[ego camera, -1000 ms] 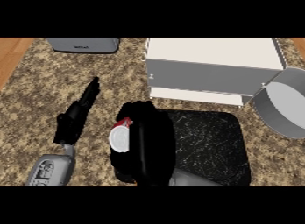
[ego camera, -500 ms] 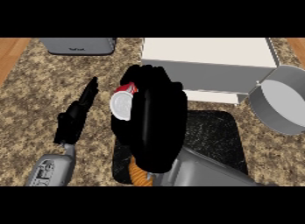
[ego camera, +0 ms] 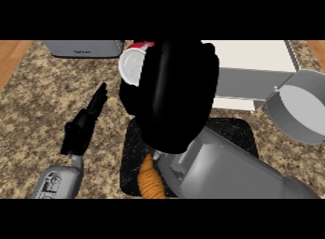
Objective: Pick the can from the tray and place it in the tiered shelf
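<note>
While right hand (ego camera: 172, 93) grips can (ego camera: 132, 65), tray (ego camera: 241, 133) lies below.

Speckled counter (ego camera: 27, 126) carries black tray (ego camera: 237, 133), white shelf (ego camera: 251, 70), pot (ego camera: 307, 112) (toaster (ego camera: 82, 48), perhaps).

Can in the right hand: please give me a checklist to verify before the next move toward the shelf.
1. Can held by right hand: ok, fingers curl round it.
2. Can off the tray: ok, it is up by the shelf.
3. Can lined up with a tier of the shelf: cannot tell, the hand hides the opening.
4. Left hand out of the way: ok, open at the left.
5. Pot apart from the hand: ok, at the right.
</note>
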Available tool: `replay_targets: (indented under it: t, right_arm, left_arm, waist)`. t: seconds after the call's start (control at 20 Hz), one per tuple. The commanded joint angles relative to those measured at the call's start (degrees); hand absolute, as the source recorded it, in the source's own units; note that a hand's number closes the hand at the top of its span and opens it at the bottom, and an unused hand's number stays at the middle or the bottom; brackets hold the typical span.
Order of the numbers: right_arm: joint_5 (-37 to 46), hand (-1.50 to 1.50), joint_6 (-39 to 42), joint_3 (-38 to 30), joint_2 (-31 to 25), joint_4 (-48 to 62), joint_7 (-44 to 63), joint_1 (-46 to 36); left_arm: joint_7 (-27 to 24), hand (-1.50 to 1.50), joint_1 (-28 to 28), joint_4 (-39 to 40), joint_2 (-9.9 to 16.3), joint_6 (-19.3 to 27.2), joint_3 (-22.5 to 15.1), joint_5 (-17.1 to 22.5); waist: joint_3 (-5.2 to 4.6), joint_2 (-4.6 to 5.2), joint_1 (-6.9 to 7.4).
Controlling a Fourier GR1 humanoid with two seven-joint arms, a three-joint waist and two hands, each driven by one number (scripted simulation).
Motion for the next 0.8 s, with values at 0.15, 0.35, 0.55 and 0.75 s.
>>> replay_targets:
  t: [0.15, 0.35, 0.55, 0.75]
  right_arm:
    - [2.45, 1.50, 9.46, -5.04, 0.84, 1.51, 13.54, -6.87]
    - [5.25, 1.50, 10.56, -8.35, 0.84, 3.68, 11.56, -10.30]
    - [5.23, 1.50, 12.14, -9.42, 0.85, 6.33, 9.11, -12.15]
    - [8.20, 1.50, 11.55, -13.83, 0.85, 9.99, 2.38, -11.26]
  left_arm:
    - [-0.70, 0.00, -0.27, 0.28, 2.08, -1.30, 1.44, 0.59]
    - [0.94, 0.00, -0.14, -0.85, 0.65, -0.13, 0.92, 0.39]
    - [0.83, 0.00, -0.07, -1.02, 0.33, 0.23, 0.32, -0.36]
    - [0.60, 0.00, -0.76, 0.15, 0.79, -0.68, 1.17, 0.54]
  waist:
    - [0.05, 0.18, -0.36]
    - [0.11, 0.44, -0.54]
    - [0.11, 0.62, -0.39]
    - [0.13, 0.83, -0.82]
